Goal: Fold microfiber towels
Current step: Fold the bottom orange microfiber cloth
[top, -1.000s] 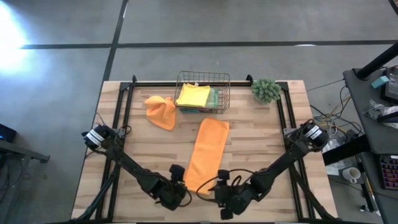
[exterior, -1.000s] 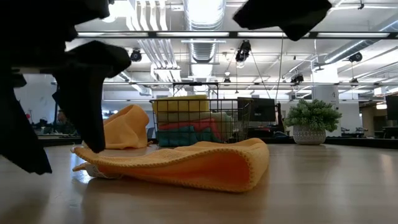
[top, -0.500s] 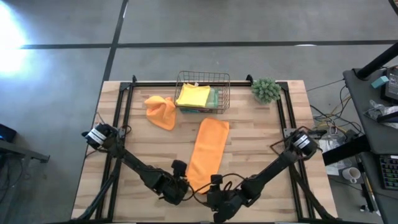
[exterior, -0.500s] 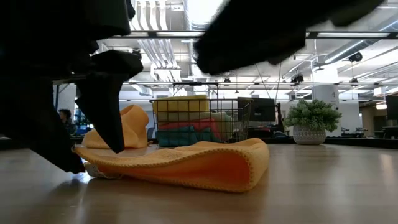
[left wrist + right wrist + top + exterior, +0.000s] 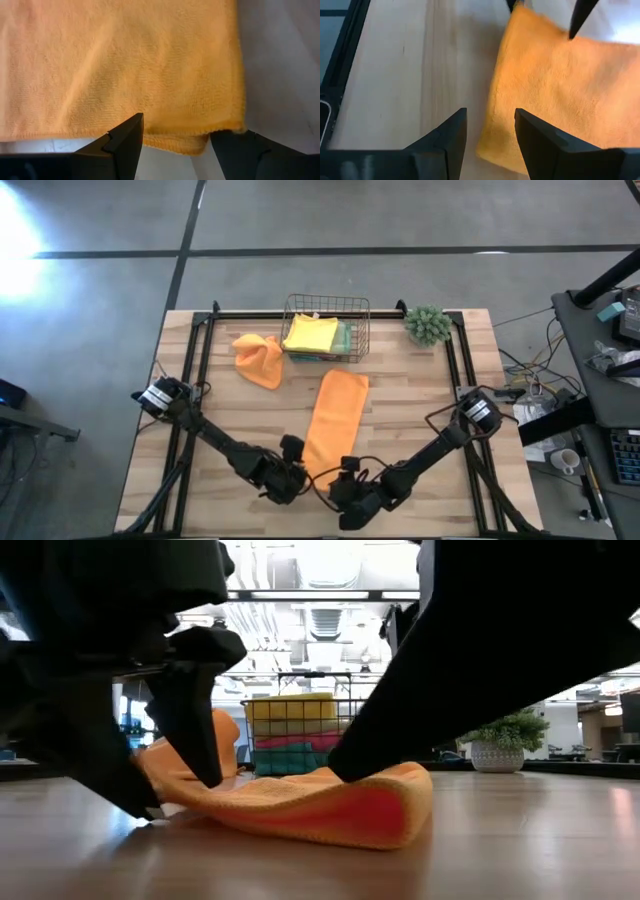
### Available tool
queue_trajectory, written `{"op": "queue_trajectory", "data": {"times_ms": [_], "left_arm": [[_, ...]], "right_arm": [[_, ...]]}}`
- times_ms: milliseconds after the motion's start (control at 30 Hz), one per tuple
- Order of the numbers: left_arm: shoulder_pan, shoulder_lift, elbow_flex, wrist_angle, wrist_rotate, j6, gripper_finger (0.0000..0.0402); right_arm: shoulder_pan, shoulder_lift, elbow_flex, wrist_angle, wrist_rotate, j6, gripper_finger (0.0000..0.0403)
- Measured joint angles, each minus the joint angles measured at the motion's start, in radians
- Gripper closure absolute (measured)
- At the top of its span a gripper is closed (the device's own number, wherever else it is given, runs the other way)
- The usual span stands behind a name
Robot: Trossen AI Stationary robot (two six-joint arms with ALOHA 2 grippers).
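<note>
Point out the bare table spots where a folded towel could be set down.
Bare wood lies right of the long orange towel, below the plant, and left of it, below the crumpled orange towel. The near edge is crowded by the left gripper and right gripper.

No text, label, brand, number or sign can be read in any of the views.
</note>
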State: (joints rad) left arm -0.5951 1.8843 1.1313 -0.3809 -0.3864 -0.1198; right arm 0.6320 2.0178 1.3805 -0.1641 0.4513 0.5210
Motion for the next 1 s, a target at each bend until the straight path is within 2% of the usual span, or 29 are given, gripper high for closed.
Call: {"op": "queue_trajectory", "data": {"times_ms": [300,400,600,833,933,1000], "left_arm": [[0.015,-0.001,-0.022,0.042,0.011,-0.004,0.0195],[0.016,-0.001,-0.021,0.041,0.013,-0.003,0.0209],[0.018,-0.001,-0.026,0.040,0.015,-0.003,0.0280],[0.020,0.000,-0.027,0.055,0.017,0.006,0.0369],[0.020,0.000,-0.025,0.056,0.019,0.002,0.0394],[0.020,-0.002,-0.020,0.056,0.031,-0.004,0.0397]], "right_arm": [[-0.005,0.033,-0.004,-0.037,-0.032,0.056,0.0245],[-0.007,0.038,-0.004,-0.038,-0.031,0.058,0.0246],[-0.029,0.051,0.001,-0.071,-0.037,0.126,0.0271],[-0.049,0.049,0.000,-0.093,-0.038,0.118,0.0352],[-0.052,0.040,0.000,-0.110,-0.040,0.116,0.0386],[-0.054,0.029,-0.002,-0.123,-0.050,0.124,0.0390]]}}
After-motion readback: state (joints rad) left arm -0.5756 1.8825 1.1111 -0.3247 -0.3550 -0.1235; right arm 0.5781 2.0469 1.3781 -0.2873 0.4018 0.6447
